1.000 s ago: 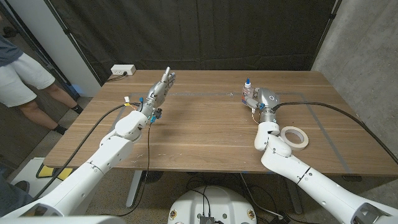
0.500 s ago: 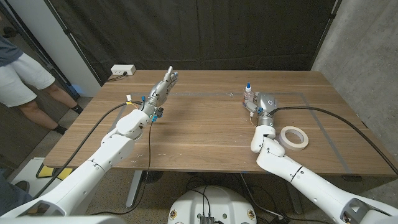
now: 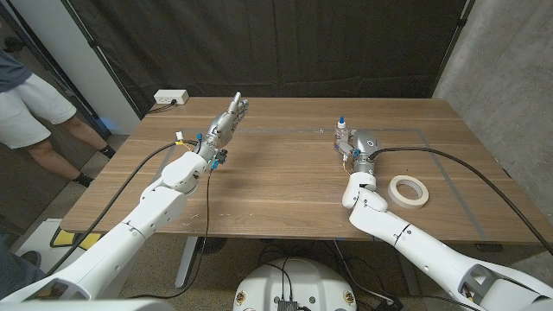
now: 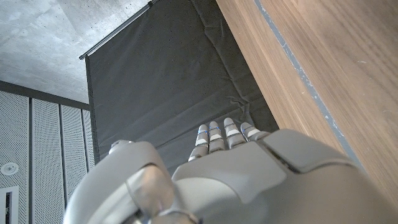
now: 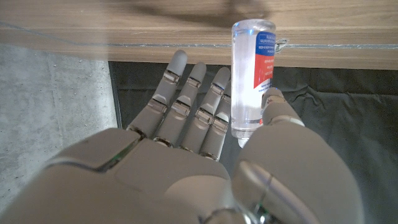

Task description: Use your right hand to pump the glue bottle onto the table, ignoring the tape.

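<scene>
One upright glue bottle (image 5: 252,78) is in the right hand (image 5: 205,162), fingers (image 5: 186,93) straight, apart, gripping it.

The glue bottle (image 3: 341,132) stands on the table (image 3: 276,186) toward its far right part, with the right hand (image 3: 361,143) holding it from the near side. The tape (image 3: 408,191) lies nearer, further right. The left hand (image 3: 226,122) is well apart, far left.

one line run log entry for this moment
right robot hand: holding upright glue bottle | left robot hand: open, idle | tape: untouched
</scene>
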Motion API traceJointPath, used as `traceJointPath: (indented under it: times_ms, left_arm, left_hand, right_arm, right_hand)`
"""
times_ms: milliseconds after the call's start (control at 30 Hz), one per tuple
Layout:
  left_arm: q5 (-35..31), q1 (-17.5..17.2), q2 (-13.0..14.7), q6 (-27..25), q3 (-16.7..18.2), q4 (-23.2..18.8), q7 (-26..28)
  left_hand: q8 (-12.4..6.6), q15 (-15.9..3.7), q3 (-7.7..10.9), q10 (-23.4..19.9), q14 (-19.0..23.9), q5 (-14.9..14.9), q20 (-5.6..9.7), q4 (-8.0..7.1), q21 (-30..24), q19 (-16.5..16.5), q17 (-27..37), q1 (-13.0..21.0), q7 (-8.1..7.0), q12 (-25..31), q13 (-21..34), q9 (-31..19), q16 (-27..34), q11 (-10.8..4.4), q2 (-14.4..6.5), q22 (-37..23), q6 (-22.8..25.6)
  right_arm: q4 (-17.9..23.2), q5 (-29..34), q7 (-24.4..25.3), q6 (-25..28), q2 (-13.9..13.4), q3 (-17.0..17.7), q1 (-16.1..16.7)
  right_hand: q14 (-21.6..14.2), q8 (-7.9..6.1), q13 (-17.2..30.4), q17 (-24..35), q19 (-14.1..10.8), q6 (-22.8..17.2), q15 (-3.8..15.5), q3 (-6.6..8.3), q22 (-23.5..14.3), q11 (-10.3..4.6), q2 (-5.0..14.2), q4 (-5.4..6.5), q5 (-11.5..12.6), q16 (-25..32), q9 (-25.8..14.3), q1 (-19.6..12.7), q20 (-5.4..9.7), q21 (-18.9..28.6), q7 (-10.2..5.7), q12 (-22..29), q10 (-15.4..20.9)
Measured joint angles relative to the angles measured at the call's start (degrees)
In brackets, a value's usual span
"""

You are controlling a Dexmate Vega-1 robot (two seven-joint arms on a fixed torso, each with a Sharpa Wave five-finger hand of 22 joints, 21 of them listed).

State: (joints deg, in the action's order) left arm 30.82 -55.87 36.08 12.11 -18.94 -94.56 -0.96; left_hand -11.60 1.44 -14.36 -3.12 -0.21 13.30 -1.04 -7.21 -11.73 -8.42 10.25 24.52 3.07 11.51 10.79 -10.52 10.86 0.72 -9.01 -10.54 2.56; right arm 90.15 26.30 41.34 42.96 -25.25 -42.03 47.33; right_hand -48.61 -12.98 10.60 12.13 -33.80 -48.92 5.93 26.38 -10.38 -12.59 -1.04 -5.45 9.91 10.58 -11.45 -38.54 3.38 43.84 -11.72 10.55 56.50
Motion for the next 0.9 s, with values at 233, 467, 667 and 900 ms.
traceJointPath:
  times_ms: [233,467,667,900]
  left_arm:
    - [0.1,0.0,0.1,-0.4,0.0,0.0,0.0]
    - [0.1,0.0,0.3,-0.6,0.2,0.0,0.1]
    - [0.2,0.1,0.4,-0.7,0.2,0.3,0.1]
    - [0.0,0.2,0.5,-0.7,0.2,0.3,0.0]
  left_hand:
    - [0.00,0.00,0.00,0.0,0.0,0.0,-0.31,0.00,0.0,-0.3,0.0,0.0,0.00,0.0,0.0,0.0,0.0,0.00,0.0,0.0,0.0]
    - [0.00,0.00,0.00,0.0,0.0,0.0,-0.31,0.00,0.0,-0.3,0.0,0.0,0.00,0.0,0.0,0.0,0.0,0.00,0.0,0.0,0.0]
    - [0.00,0.00,0.00,0.0,0.0,0.0,-0.31,0.00,0.0,-0.3,0.0,0.0,0.00,0.0,0.0,0.0,0.0,0.00,0.0,0.0,0.0]
    - [0.00,0.22,0.00,0.0,-0.2,0.0,-0.31,0.01,0.0,-0.3,0.0,0.0,0.00,0.0,0.0,0.0,0.0,0.00,0.0,0.0,0.0]
  right_arm:
    - [-1.7,-1.5,0.4,-1.4,1.3,-1.2,-1.5]
    - [-2.1,-2.9,0.5,-2.7,1.9,-1.9,-1.9]
    - [-2.1,-3.4,0.5,-3.3,2.0,-2.5,-1.9]
    - [-1.6,-3.6,0.3,-3.7,1.4,-3.1,-1.6]
  right_hand:
    - [0.1,0.01,0.0,0.0,0.3,0.0,0.10,-0.28,0.0,0.29,0.19,-0.04,-0.1,0.0,0.0,0.3,-0.30,-0.2,0.00,0.0,-0.3]
    - [0.1,0.01,0.0,0.0,0.3,-0.1,0.10,-0.33,0.0,0.29,-0.10,0.01,0.1,0.2,0.0,0.6,-0.30,-0.2,-0.09,0.0,-0.3]
    - [0.1,0.43,0.0,0.0,1.0,0.2,0.10,-0.81,0.0,0.12,-0.19,-0.03,0.1,0.2,0.0,1.1,-0.23,-0.2,-0.39,0.0,-0.9]
    - [1.1,0.93,0.0,-0.3,1.6,2.0,-0.07,-1.57,0.0,0.19,-0.99,-0.79,0.2,0.2,0.0,2.1,-0.42,-0.7,-0.50,0.0,-2.3]
